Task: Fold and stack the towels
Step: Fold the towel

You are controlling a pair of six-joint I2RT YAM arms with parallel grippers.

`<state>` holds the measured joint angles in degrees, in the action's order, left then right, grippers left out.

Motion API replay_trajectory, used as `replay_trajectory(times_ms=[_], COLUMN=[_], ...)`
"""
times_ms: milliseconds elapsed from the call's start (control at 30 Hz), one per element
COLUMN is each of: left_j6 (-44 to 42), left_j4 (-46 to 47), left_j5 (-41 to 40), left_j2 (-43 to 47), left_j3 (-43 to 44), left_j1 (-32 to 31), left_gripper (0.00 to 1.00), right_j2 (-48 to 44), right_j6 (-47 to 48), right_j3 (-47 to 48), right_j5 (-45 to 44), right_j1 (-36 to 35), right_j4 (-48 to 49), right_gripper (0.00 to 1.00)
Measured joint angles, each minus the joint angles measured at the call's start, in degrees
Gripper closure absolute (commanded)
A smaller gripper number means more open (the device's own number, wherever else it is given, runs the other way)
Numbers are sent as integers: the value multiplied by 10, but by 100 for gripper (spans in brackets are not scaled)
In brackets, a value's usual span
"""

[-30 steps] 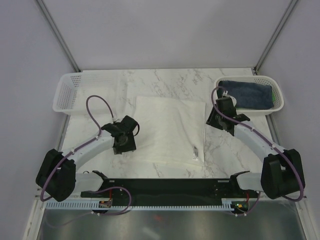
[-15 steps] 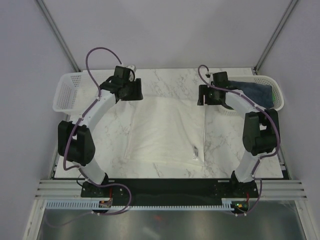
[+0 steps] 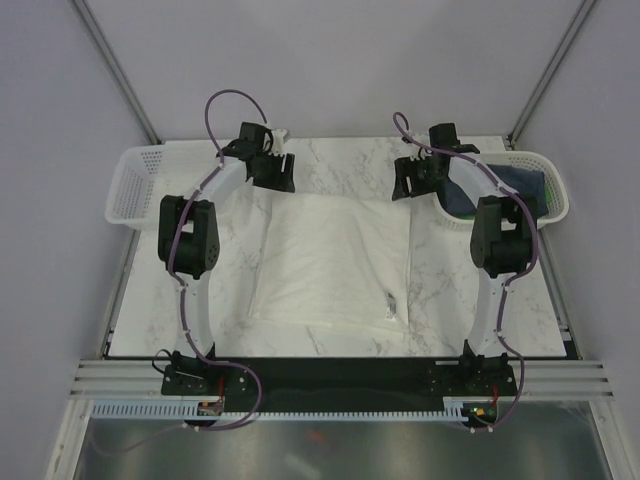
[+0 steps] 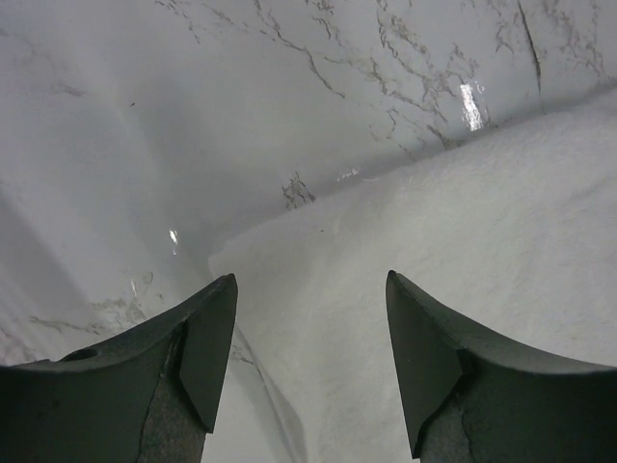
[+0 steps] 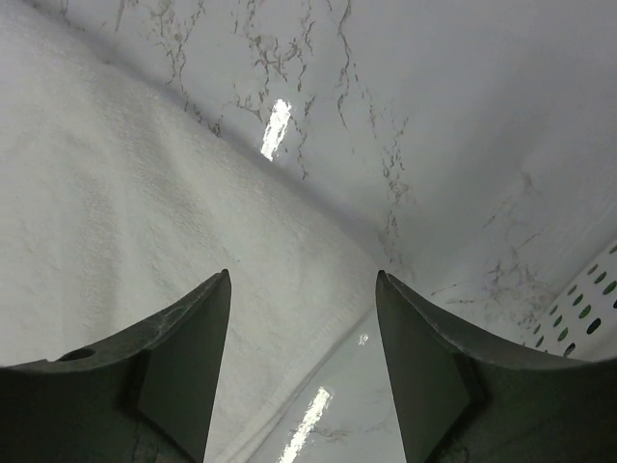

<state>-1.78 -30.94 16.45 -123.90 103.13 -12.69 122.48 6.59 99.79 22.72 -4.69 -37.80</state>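
The left arm (image 3: pixel 188 240) and the right arm (image 3: pixel 505 235) look like twins from here: white tubular links joined by chunky black joint housings. A thin purple cable (image 3: pixel 232 93) trails along each one. Both are bolted to a black base plate (image 3: pixel 340 375) fronted by a white slotted strip (image 3: pixel 340 410). The left gripper (image 4: pixel 310 289) and the right gripper (image 5: pixel 303 282) carry dark grey, wedge-shaped fingers (image 4: pixel 207 347) with a matte, faintly grainy surface.

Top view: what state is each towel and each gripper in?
Cream towel, lying flat on the table, unheld.
Navy towel, in the right basket, partly hidden.
Left gripper, open above the cream towel's far left corner.
Right gripper, open above its far right corner.
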Motion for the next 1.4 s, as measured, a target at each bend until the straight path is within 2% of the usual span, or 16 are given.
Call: replay_trajectory(times_ms=[433,667,900,1000,1033,1100,1133,1200,1233,1400], left_j6=[-48,-79,-99,-108,-110,-114,-116,-120,-120,-120], left_j4=[-7,-20,-33,-39,-42,-45,-49,-52,-54,-59], left_j5=[46,40,54,72,77,85,90,93,94,76], left_j2=[-63,-88,-108,-116,-120,-127,-130,-137,-139,-140], left_j3=[43,64,86,99,104,110,113,116,116,120], left_j1=[14,23,29,30,30,30,30,30,30,30], left_gripper=[26,24,26,32,42,55,69,85,98,98], right_j2=[40,67,72,78,78,78,78,78,78,78], right_j6=[27,49,55,59,62,67,69,71,71,72], right_j3=[33,43,59,75,76,79,80,85,88,109], right_j5=[10,-7,-14,-19,-21,-22,-24,-28,-30,-33], right_j1=[-8,-7,-9,-10,-11,-12,-12,-13,-14,-17], right_j4=[-44,-68,-83,-90,-90,-91,-90,-92,-92,-92], right_gripper=[29,29,28,28,28,28,28,28,28,28])
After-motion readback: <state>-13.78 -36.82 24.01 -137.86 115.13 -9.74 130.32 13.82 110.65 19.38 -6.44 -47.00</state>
